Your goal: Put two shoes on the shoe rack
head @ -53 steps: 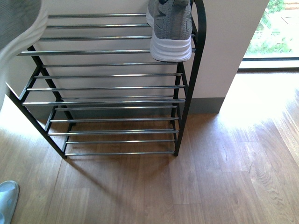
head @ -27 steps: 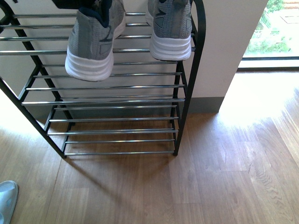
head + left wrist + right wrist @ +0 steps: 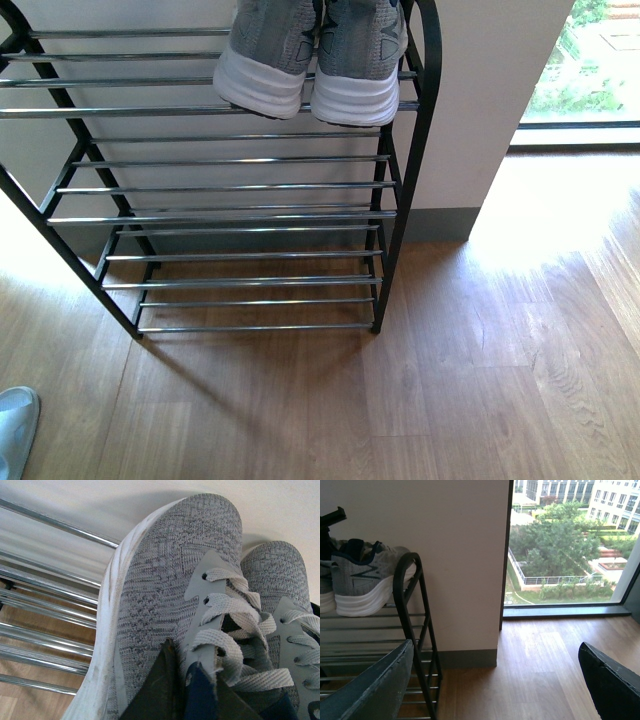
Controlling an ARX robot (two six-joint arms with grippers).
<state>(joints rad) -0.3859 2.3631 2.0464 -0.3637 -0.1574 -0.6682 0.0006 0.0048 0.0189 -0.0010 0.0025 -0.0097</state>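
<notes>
Shoe rack (image 3: 405, 200) stands on wood floor (image 3: 480, 350). Nearest is a pale rounded obj (image 3: 15, 430) at the floor's left corner, w/ open floor in front & to the rt. On top tier, rt end, left shoe (image 3: 262, 60) & right shoe (image 3: 358, 60) sit side by side. Heels touch & overhang front rod, w/ free rod to their left. Right shoe is just beside black end frame. Left gripper (image 3: 197, 690) clamps left shoe's collar. Right gripper (image 3: 495, 652) is spread wide, off rack's rt side. Behind are white wall (image 3: 480, 100) & window (image 3: 590, 60).
</notes>
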